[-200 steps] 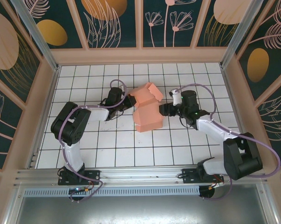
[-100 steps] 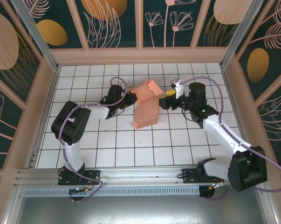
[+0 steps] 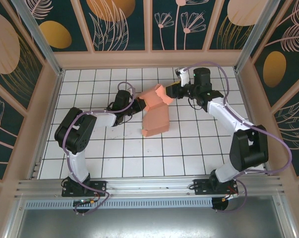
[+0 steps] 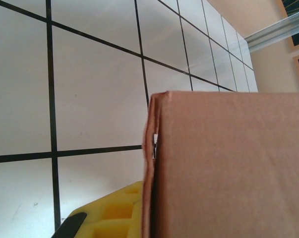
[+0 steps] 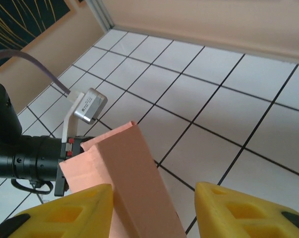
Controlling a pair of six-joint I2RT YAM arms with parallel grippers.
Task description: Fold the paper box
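The paper box (image 3: 154, 118), salmon-pink and partly folded, lies mid-table with one end raised towards the back. My left gripper (image 3: 137, 105) is shut on its left edge. In the left wrist view a cardboard wall (image 4: 228, 168) rises beside one yellow finger (image 4: 109, 213), and the other finger is hidden behind it. My right gripper (image 3: 173, 92) reaches in from the back right at the raised flap (image 3: 159, 94). Its yellow fingers (image 5: 65, 213) stand apart, with the box's narrow folded panel (image 5: 132, 173) between them. The panel lies against the left finger and a wide gap remains on the right.
The white tiled floor (image 3: 189, 148) is ringed by a beige wall (image 3: 149, 59), close behind the right gripper. The left arm's wrist and silver camera (image 5: 87, 105) lie just beyond the box in the right wrist view. Purple cables (image 3: 223, 87) loop over both arms.
The right arm swung from the box's right side towards the back, onto the raised flap, and its jaws narrowed. The box shifted and tilted slightly. The left gripper stayed put.
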